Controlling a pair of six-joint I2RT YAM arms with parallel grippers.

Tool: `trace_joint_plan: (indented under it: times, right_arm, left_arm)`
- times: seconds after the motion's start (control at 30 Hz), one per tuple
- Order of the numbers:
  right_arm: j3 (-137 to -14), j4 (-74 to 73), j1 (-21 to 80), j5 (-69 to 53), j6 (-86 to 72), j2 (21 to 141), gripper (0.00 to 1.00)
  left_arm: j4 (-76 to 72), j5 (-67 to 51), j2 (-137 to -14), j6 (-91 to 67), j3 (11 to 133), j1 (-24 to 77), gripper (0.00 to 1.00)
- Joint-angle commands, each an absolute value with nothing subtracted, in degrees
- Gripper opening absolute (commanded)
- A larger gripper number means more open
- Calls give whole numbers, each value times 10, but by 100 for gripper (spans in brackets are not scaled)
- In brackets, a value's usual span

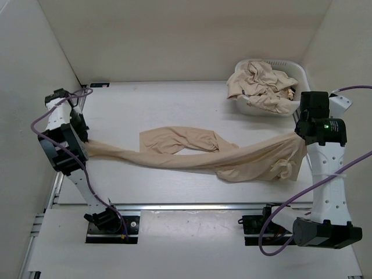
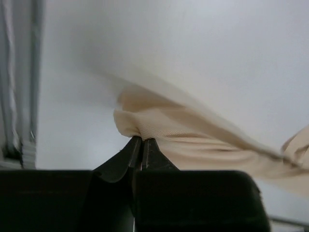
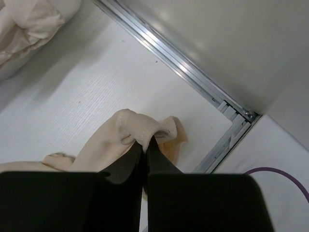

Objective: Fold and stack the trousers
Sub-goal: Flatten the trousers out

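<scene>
Stretching: trousers (image 1: 192, 152) spread between both arms
left gripper (image 2: 142, 141): clamped on one trouser end; right gripper (image 3: 145, 142): clamped on other end

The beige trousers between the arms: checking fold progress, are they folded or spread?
Spread, not folded: the beige thin-fabric trousers stretch across the table, pinched by the left gripper and right gripper.

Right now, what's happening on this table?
Two robot arms hold one pair of beige trousers stretched across the table. The left gripper is shut on one end near the left wall, the right gripper on the bunched end at the right. One leg loops loosely on the table, so nothing is folded yet. More trousers sit crumpled in the white basket at the far right.
</scene>
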State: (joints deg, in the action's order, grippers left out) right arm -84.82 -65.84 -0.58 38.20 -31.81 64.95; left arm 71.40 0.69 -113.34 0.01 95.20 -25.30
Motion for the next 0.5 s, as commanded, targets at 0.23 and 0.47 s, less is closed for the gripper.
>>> trace_joint_plan:
  times: [0.23,0.47]
  right_arm:
    - [-828,-601,-18,380,-301,669,0]
    - [-833,-584,-18,338,-307,674,0]
  left_arm:
    - [604,94,-1314,0,1208,-176,68]
    - [571,85,-1233,0,1107,-201,92]
